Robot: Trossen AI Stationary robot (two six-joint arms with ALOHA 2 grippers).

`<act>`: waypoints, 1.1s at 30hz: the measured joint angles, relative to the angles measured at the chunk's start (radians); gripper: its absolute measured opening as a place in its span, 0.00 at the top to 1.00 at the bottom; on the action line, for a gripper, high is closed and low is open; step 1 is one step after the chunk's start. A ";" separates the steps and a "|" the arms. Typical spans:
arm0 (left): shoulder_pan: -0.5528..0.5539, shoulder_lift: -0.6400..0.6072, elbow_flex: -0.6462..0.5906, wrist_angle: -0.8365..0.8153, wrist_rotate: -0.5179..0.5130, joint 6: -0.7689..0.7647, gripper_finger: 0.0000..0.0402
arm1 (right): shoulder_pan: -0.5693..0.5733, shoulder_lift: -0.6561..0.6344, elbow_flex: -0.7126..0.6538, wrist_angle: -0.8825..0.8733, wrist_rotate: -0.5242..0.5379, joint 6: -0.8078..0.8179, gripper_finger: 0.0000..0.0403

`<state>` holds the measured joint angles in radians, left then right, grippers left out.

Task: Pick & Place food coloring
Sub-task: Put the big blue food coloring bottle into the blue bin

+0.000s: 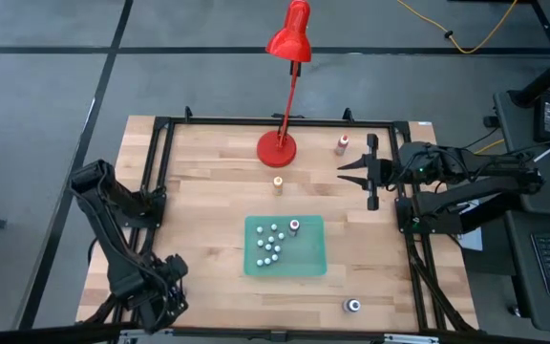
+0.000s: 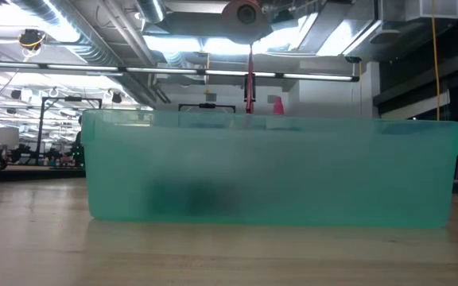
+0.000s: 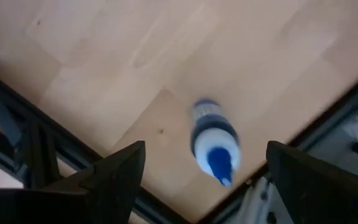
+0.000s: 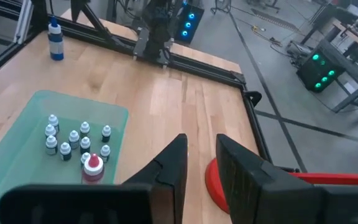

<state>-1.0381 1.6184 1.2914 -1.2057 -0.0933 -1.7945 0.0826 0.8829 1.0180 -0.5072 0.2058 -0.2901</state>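
Blue-capped food coloring bottle (image 3: pixel 214 140) stands free between the left gripper's (image 3: pixel 207 171) wide-open, empty jaws.

My food coloring: small white-capped bottles (image 1: pixel 271 243) stand upright, clustered in the tray's nine o'clock half, a red-capped one (image 1: pixel 294 226) at their one o'clock. A blue-capped bottle (image 1: pixel 353 306) stands alone toward five o'clock; an orange one (image 1: pixel 278 183) and a pink one (image 1: pixel 343 144) toward twelve.
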 joint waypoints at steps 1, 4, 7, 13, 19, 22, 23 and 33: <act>0.000 0.000 -0.019 0.012 0.001 -0.003 0.19 | 0.000 0.000 0.000 0.000 0.000 0.000 0.78; 0.000 0.001 -0.067 0.036 0.002 -0.012 0.19 | 0.000 0.000 0.000 0.000 -0.002 0.000 0.78; 0.000 0.001 -0.104 0.072 0.004 -0.023 0.19 | 0.000 0.000 0.000 0.000 -0.037 0.020 0.78; 0.000 0.001 -0.158 0.229 0.000 -0.008 0.19 | 0.000 0.000 0.000 0.000 -0.042 0.032 0.78; -0.001 0.002 -0.197 0.283 0.003 0.002 0.19 | 0.000 0.000 0.000 0.001 -0.042 0.055 0.78; -0.001 0.002 -0.210 0.283 0.013 0.001 0.23 | 0.000 0.000 0.000 0.001 -0.042 0.076 0.78; -0.001 0.002 -0.213 0.285 0.013 0.001 0.24 | 0.000 0.000 0.000 0.001 -0.042 0.076 0.78; -0.001 0.002 -0.221 0.297 0.032 0.002 0.54 | 0.000 0.000 0.000 0.001 -0.042 0.076 0.78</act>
<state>-1.0389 1.6199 1.0706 -0.9087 -0.0609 -1.7928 0.0827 0.8829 1.0183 -0.5060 0.1638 -0.2138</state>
